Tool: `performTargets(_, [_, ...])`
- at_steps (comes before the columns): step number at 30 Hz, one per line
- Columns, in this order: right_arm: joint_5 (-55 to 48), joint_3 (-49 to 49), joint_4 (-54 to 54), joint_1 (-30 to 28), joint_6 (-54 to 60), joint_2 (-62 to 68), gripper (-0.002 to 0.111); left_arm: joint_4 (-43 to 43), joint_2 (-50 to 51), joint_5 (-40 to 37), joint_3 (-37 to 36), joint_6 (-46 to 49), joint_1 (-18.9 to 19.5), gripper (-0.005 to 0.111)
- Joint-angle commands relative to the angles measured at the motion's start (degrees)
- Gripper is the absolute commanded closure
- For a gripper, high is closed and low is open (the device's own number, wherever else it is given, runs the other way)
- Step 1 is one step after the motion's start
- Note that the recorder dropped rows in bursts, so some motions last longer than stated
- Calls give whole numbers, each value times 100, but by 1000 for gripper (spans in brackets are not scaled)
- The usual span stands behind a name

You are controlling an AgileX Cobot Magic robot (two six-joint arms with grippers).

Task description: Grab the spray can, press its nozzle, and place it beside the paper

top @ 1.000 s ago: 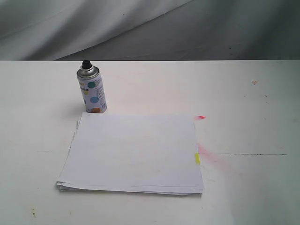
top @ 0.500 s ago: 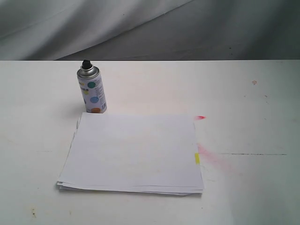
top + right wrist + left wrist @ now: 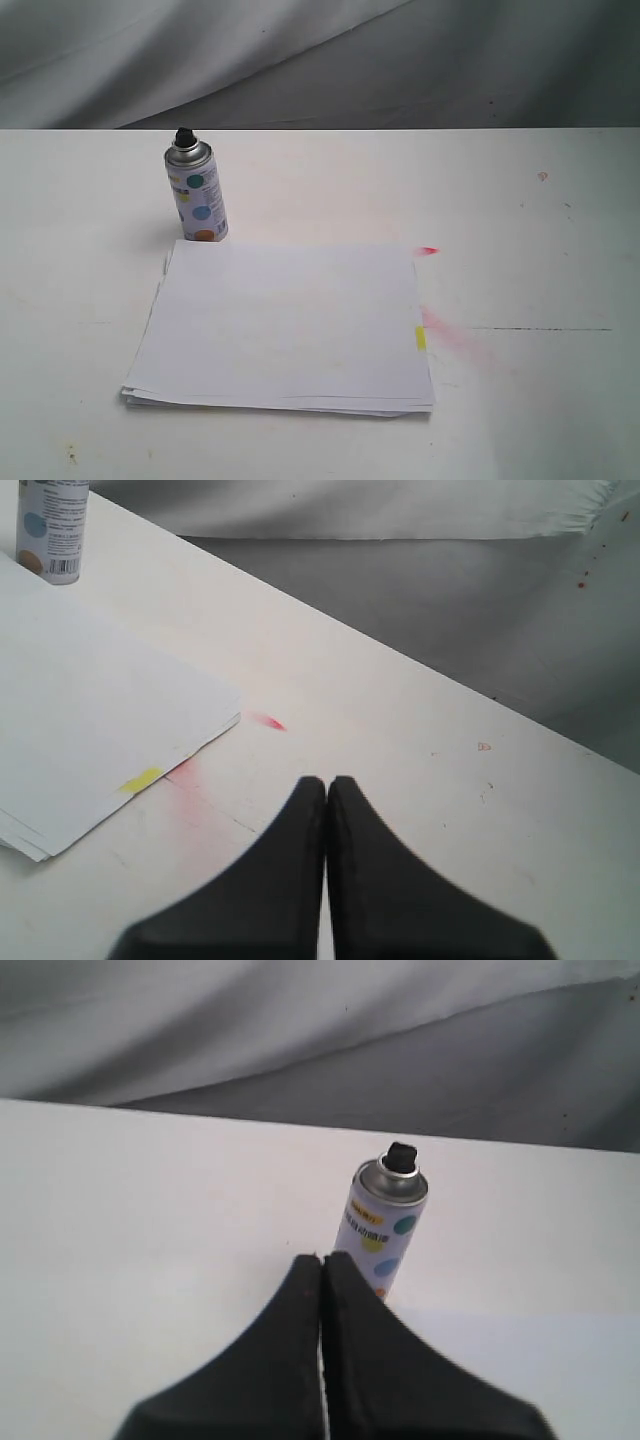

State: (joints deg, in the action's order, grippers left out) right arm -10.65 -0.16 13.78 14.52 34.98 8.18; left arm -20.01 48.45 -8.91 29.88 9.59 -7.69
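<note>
left claw (image 3: 321, 1260) — closed tight | right claw (image 3: 327, 782) — closed tight

Spray can (image 3: 385, 1235) upright on table (image 3: 120, 1220), fingers (image 3: 285, 1335) pressed together

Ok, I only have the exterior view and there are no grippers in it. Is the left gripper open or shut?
Observer: Shut; the left wrist view shows the left gripper closed on nothing.
Operator: What's ahead of it?
Observer: The spray can, upright, black nozzle on top.
Operator: And the other one?
Observer: The right gripper is shut too, empty, above the table.
</note>
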Motion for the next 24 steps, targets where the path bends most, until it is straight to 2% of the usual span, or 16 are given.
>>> performTargets(1, [14,16,26,-22,-8,-35,108,-110,552,397,-108,-41,-54,107])
performTargets(5, [14,16,26,-22,-8,-35,108,-88,882,1196,-462,-41,-324,107])
performTargets(10, [14,16,26,-22,-8,-35,108,-74,1380,2019,-793,-52,-1072,107])
performTargets(15, [14,16,26,-22,-8,-35,108,-90,2189,2695,-826,-52,-1631,107])
performTargets(18, [14,16,26,-22,-8,-35,108,-302,2758,3192,-826,-65,-1760,107])
performTargets(24, [14,16,26,-22,-8,-35,108,-348,3832,4693,-826,-118,-1760,107])
